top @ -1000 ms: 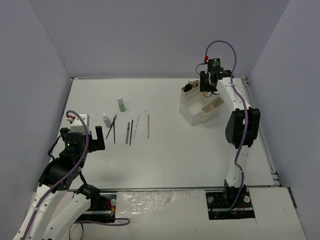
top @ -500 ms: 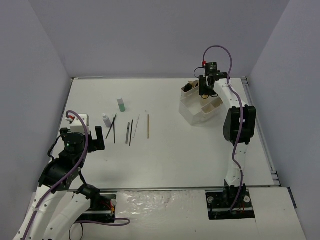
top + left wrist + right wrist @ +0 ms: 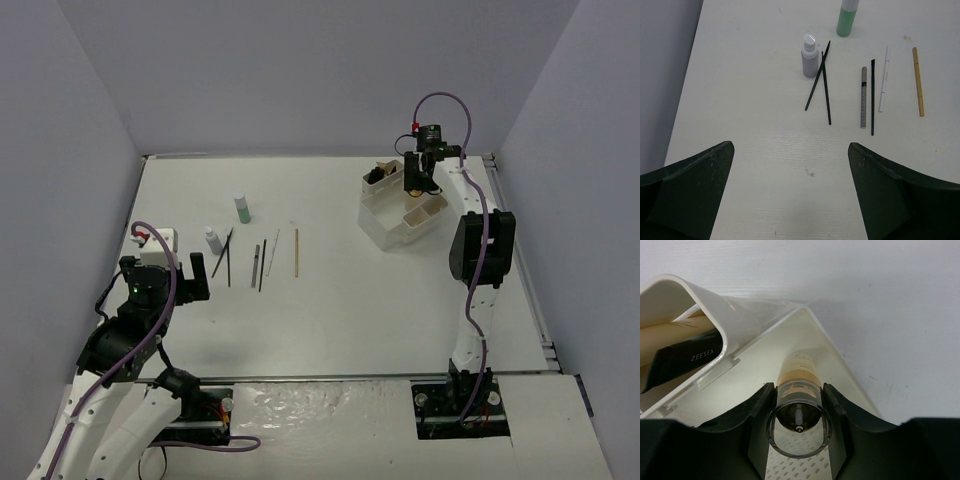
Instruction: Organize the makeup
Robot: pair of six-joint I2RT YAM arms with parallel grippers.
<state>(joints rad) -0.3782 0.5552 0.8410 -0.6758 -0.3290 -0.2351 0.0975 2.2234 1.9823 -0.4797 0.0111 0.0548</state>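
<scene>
My right gripper [image 3: 799, 400] is shut on an amber bottle [image 3: 798, 385] with a clear cap and holds it upright inside a back compartment of the white box [image 3: 392, 215]. A black tube [image 3: 682, 360] lies in the neighbouring compartment. On the table's left lie a grey bottle [image 3: 810, 55], a green bottle [image 3: 846, 17], two crossed black pencils [image 3: 823, 82], a checkered pencil [image 3: 863, 97], a thin black pencil [image 3: 872, 97], a white pencil [image 3: 883, 80] and a tan pencil [image 3: 918, 82]. My left gripper [image 3: 790, 190] is open and empty, hovering near them.
The white box stands at the back right of the table, near the right wall. The makeup row [image 3: 255, 255] lies left of centre. Grey walls close in the table on three sides.
My right gripper has moved down slightly over the white box with the amber bottle. The left arm has not moved.
</scene>
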